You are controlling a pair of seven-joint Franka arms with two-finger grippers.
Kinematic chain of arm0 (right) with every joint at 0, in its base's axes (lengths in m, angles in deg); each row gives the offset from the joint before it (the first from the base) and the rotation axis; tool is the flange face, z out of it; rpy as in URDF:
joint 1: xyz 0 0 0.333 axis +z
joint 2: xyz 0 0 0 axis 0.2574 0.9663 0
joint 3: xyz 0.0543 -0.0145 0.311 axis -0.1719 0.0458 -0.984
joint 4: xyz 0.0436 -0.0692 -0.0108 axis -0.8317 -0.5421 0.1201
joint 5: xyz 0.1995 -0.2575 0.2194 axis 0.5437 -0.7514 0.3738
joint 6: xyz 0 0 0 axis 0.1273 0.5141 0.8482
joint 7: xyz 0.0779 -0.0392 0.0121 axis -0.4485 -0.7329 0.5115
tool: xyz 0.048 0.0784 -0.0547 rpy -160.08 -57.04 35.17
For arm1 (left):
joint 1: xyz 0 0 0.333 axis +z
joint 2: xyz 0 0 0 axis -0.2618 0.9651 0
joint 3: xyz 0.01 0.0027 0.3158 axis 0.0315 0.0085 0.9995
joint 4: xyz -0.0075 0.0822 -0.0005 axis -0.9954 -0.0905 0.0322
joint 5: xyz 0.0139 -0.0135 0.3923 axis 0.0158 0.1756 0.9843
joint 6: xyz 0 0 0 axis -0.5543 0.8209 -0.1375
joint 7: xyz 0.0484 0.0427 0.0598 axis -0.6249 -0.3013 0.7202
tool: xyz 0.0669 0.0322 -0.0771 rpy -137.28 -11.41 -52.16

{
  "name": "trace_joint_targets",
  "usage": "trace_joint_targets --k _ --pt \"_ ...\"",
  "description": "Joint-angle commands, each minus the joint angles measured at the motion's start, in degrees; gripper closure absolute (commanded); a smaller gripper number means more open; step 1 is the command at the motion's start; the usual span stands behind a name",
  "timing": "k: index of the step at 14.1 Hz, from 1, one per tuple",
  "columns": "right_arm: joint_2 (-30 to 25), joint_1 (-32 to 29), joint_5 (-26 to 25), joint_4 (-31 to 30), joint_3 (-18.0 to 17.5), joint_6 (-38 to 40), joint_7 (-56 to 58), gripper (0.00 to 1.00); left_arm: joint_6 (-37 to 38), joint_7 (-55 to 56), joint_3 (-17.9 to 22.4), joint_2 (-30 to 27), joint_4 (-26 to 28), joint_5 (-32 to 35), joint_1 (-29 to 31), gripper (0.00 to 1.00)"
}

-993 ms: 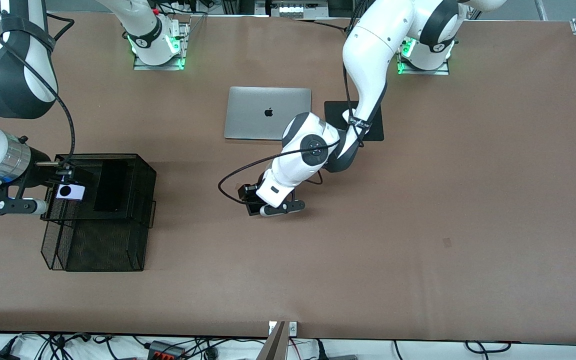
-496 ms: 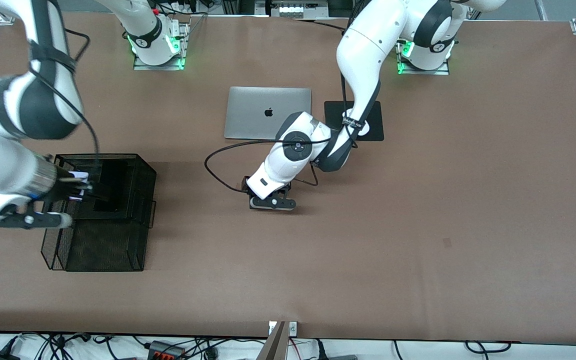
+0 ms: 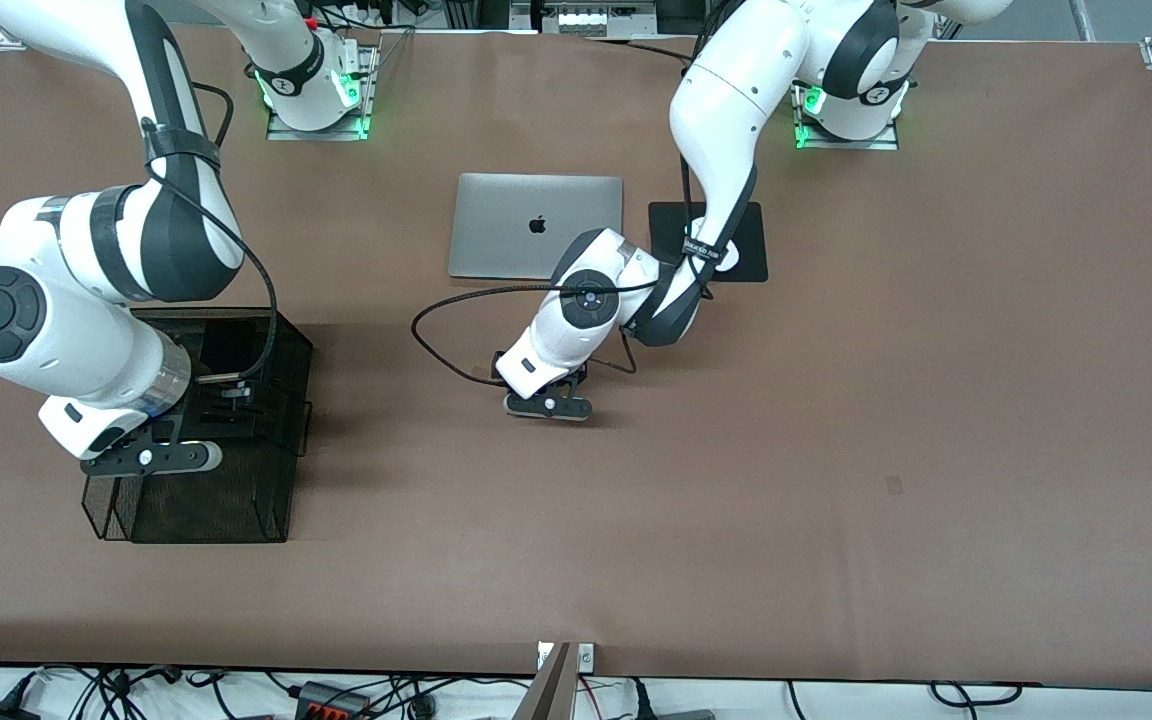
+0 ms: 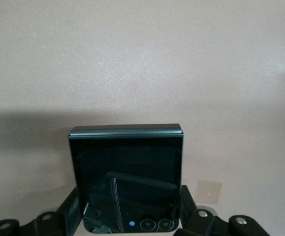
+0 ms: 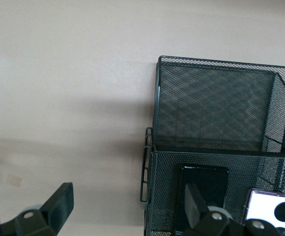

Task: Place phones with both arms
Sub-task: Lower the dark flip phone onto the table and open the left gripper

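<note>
The small black flip phone (image 4: 127, 172) lies flat on the brown table, and my left gripper (image 3: 544, 405) is down on it, nearer the front camera than the laptop. In the left wrist view the left gripper (image 4: 131, 219) is shut on the phone, a finger tight against each side. My right gripper (image 3: 151, 458) hangs over the black mesh basket (image 3: 206, 505), open and empty (image 5: 127, 211). The lilac flip phone (image 5: 272, 211) and the long black slab phone (image 5: 204, 194) lie inside the basket (image 5: 211, 98). In the front view the right arm hides the lilac phone.
A closed silver laptop (image 3: 536, 225) lies in the middle of the table toward the arm bases. A black mouse pad (image 3: 751, 235) lies beside it, partly under the left arm. The basket stands at the right arm's end of the table.
The right arm has moved lower and across over the basket; the lilac phone was already inside. The left gripper has lowered the black flip phone to the table.
</note>
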Motion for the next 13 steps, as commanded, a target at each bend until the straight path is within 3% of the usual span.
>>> trace_joint_targets --k 1,3,4,5,6,10,13 --pt "-0.73 0.82 0.52 -1.19 -0.13 -0.99 -0.15 0.00 1.17 -0.89 0.68 1.16 -2.21 1.10 -0.26 0.47" --pt "-0.03 2.05 0.61 -1.19 -0.13 -1.60 -0.32 0.00 0.73 -1.68 0.69 1.51 -2.21 1.10 -0.26 0.46" --pt "-0.03 2.58 0.61 -1.19 -0.13 -1.78 -0.41 0.00 0.73 -2.30 0.77 1.42 -2.21 1.10 -0.26 0.32" --pt "-0.03 2.76 0.61 -1.10 -0.13 -1.96 -0.41 0.00 0.73 -2.48 0.77 1.42 -2.21 1.10 -0.26 0.11" --pt "-0.03 2.93 0.61 -1.10 -0.13 -1.96 -0.50 0.00 0.73 -2.56 0.77 1.25 -2.21 1.10 -0.26 0.00" --pt "-0.03 3.11 0.61 -1.10 -0.13 -3.09 -0.41 0.00 1.17 -2.56 0.07 -1.03 -1.69 1.01 1.92 0.00" --pt "0.49 4.69 0.61 -1.10 -0.13 -5.55 -0.50 0.00 1.17 -2.83 -2.74 -6.29 2.44 1.27 7.10 0.00"
